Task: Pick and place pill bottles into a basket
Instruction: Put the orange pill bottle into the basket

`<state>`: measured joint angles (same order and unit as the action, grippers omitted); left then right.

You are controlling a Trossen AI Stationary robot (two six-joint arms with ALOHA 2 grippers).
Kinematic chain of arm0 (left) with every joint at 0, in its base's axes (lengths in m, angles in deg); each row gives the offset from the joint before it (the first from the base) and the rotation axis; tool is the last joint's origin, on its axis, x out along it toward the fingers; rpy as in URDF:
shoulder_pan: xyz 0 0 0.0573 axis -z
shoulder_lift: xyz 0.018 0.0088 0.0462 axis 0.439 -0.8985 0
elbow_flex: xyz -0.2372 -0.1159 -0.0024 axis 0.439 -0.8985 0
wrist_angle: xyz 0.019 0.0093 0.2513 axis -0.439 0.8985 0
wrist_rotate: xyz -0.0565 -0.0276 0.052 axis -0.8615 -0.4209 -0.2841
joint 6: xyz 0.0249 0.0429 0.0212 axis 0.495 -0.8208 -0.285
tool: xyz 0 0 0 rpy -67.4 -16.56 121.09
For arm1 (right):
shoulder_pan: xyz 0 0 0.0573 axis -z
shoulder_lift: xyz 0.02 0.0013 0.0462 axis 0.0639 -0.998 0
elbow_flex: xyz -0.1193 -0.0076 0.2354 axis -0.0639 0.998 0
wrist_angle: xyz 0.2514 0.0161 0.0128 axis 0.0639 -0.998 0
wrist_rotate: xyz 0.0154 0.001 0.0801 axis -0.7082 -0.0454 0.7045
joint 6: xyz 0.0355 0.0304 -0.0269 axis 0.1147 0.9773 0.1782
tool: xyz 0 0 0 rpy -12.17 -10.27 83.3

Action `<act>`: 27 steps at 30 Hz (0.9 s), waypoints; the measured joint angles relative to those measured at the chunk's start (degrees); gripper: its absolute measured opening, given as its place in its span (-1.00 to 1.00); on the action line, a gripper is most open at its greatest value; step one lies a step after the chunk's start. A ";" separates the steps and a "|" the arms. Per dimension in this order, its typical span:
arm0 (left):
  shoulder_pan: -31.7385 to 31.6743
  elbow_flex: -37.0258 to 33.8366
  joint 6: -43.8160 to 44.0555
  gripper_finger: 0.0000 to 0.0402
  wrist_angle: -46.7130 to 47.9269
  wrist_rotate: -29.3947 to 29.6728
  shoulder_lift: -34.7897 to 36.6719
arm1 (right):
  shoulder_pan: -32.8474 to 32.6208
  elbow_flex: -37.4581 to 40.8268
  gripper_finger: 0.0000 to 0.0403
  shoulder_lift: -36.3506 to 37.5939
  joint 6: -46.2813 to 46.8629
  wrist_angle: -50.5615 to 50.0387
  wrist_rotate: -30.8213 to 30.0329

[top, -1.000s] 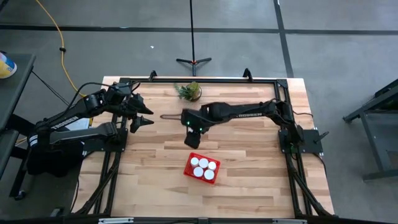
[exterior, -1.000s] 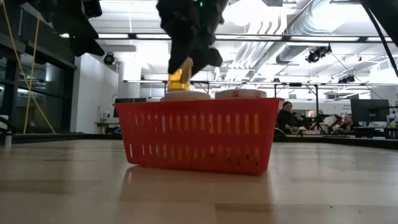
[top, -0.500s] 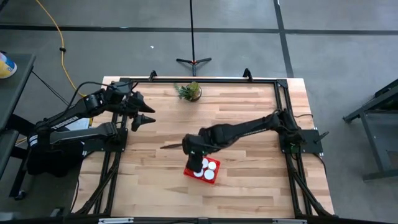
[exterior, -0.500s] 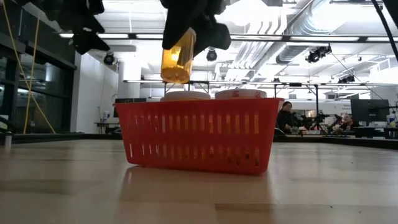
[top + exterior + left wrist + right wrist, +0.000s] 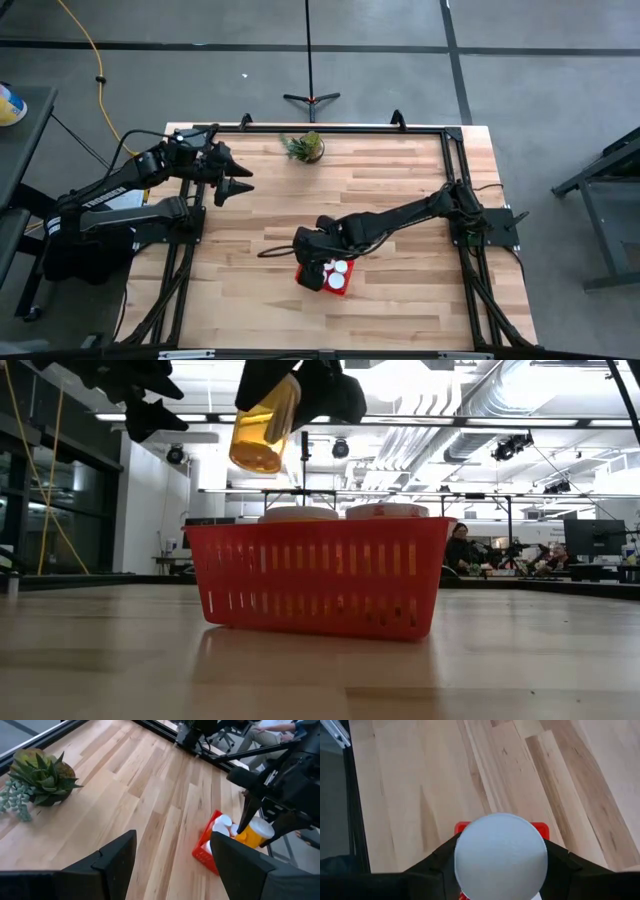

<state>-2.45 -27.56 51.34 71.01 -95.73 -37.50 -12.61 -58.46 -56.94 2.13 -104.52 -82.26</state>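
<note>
the right gripper (image 5: pixel 290 385) hangs over the left end of the small red plastic basket with slotted low sides (image 5: pixel 318 575), its dark fingers (image 5: pixel 431 865) clamped on either side of a small cylindrical pill bottle with a translucent orange body and round white cap (image 5: pixel 263 424). the bottle is tilted, its orange base pointing down and away from the fingers, clear above the basket rim and touching nothing below. in the right wrist view the white cap fills the gap between the two fingers, with a strip of red basket rim just past it and the pale wooden desk (image 5: pixel 420 780) beyond. inside the basket, right under and beside the fingers, stand more bottles, seen as white caps (image 5: pixel 339 268); two caps (image 5: pixel 342 513) rise above the rim in the low view.

the left gripper (image 5: pixel 240 180) waits well apart at the desk's far left edge, its fingers (image 5: pixel 110 865) spread wide with nothing between them. ahead of those fingers and off to one side sits a small green potted plant (image 5: pixel 37 779).
</note>
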 joint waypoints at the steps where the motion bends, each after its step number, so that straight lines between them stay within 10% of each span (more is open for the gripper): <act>1: 0.00 0.00 0.38 0.43 0.00 0.02 0.00 | -0.02 0.02 -0.09 0.00 0.00 0.22 -0.10; 27: 0.00 -0.02 0.82 0.43 0.20 0.24 -0.02 | -2.27 0.17 0.07 -9.42 1.41 5.43 8.62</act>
<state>-2.45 -27.59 52.16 71.20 -95.50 -37.52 -14.88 -58.29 -66.36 3.54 -99.09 -73.64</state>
